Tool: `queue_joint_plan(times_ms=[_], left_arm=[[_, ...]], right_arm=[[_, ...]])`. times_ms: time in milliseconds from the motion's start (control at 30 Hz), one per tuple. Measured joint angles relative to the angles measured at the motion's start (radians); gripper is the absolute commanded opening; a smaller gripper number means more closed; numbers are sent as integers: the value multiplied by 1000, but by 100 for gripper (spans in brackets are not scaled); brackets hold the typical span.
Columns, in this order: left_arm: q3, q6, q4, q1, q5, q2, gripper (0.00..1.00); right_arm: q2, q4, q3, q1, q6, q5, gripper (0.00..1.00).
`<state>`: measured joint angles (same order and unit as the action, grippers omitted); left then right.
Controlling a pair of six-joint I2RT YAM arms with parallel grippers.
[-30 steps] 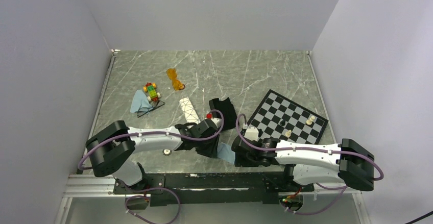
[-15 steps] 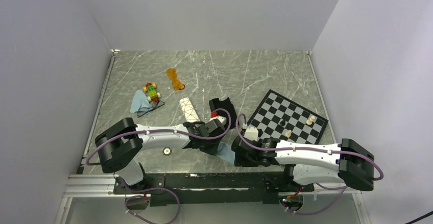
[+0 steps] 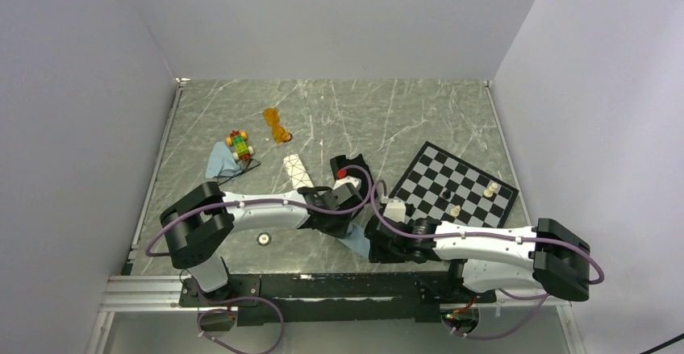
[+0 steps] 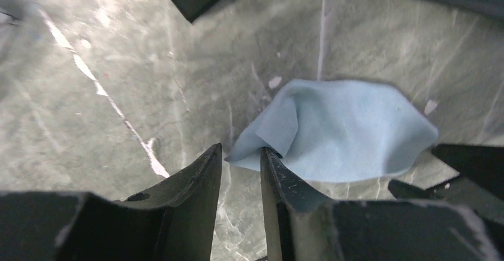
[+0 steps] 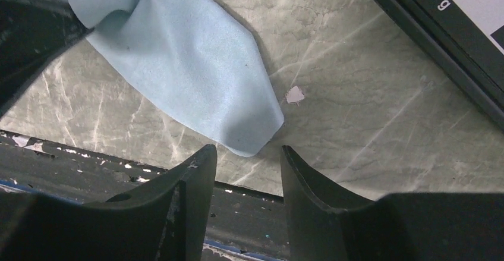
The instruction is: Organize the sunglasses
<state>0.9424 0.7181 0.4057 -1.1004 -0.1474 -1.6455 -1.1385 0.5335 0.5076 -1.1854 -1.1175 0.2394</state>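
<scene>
Jaws of both arms parted at blue cloth (image 4: 345, 130) near black case (image 3: 355, 164)

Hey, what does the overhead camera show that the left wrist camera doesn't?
Only overhead: the orange sunglasses, the black wire sunglasses, a toy car and the chessboard. Only the left wrist: the folded corner of the blue cloth lying right at the narrowly parted tips of the left gripper. Both: that cloth, the left gripper and the marble table.
</scene>
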Motion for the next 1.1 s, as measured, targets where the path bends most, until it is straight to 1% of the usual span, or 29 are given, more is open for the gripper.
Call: queue_joint_plan(times_ms=[167, 333, 467, 567, 733, 900, 1100], left_arm=[[94, 10, 79, 13, -84, -24, 36], [156, 3, 95, 62, -87, -37, 38], [149, -11, 89, 78, -41, -34, 39], [94, -19, 69, 76, 26, 3, 41], [13, -12, 62, 76, 92, 61, 39], [12, 10, 61, 76, 114, 45, 38], [21, 47, 80, 77, 125, -21, 38]], right_arm=[[11, -7, -9, 0, 0, -1, 47], [14, -9, -11, 0, 3, -1, 46], [15, -9, -12, 0, 3, -1, 46], [22, -9, -16, 0, 3, -2, 46], [37, -12, -26, 0, 3, -5, 46], [41, -13, -29, 0, 3, -6, 46], [43, -14, -30, 0, 3, -9, 46]])
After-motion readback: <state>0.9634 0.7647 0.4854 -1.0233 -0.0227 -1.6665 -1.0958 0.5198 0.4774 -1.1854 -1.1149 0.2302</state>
